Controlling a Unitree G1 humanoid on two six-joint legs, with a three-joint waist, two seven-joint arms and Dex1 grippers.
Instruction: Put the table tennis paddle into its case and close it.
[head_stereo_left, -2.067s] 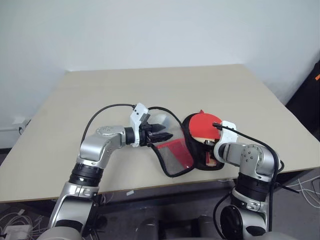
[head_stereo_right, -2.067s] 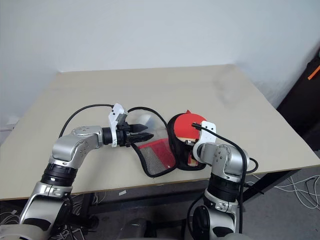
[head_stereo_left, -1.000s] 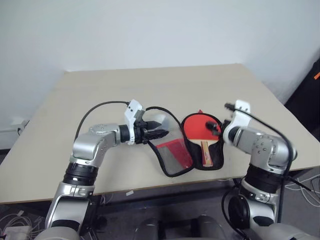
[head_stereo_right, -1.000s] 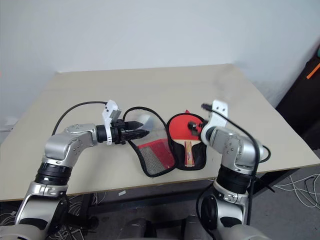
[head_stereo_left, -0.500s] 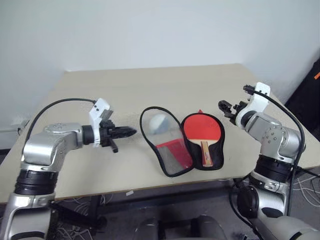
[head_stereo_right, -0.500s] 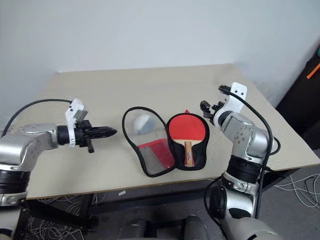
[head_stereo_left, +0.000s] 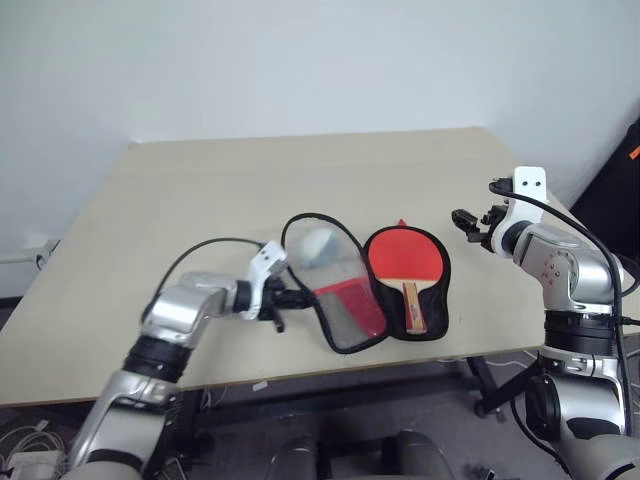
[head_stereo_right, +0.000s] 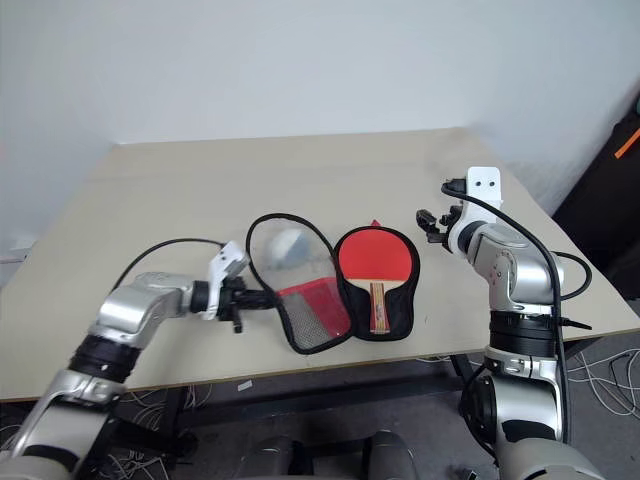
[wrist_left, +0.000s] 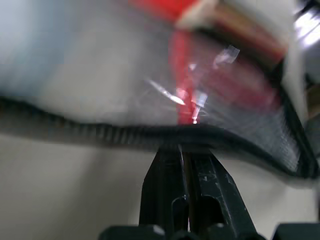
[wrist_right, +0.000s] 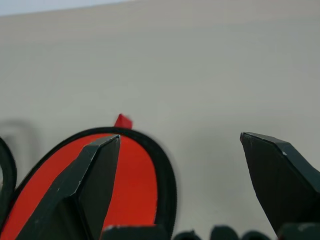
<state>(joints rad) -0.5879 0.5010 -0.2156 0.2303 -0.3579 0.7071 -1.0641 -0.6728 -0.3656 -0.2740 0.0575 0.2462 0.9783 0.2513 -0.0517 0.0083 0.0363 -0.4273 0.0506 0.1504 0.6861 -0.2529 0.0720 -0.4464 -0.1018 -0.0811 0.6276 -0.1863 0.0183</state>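
Observation:
The case (head_stereo_left: 340, 300) lies open near the table's front edge, its mesh-and-red flap spread out to the left. The table tennis paddle (head_stereo_left: 405, 258) rests in the black right half, red blade at the far end and wooden handle (head_stereo_left: 413, 305) pointing to the front edge. My left gripper (head_stereo_left: 296, 297) is shut and low on the table. Its tips meet the black edging of the flap (wrist_left: 125, 134) at the left side, with nothing seen between the fingers (wrist_left: 167, 170). My right gripper (head_stereo_left: 468, 224) hangs open above the table, right of the case, holding nothing; the wrist view shows its fingers (wrist_right: 95, 170) wide apart.
The tan table (head_stereo_left: 200, 190) stretches far back and to both sides of the case. Its front edge runs just beyond the paddle's handle end. A small red tab (wrist_right: 123, 121) sticks out at the far end of the case.
My left gripper let the flap go, swung out left, then shut as it came back low to the flap's left edge. The flap now lies flat. My right gripper drew away to the right.

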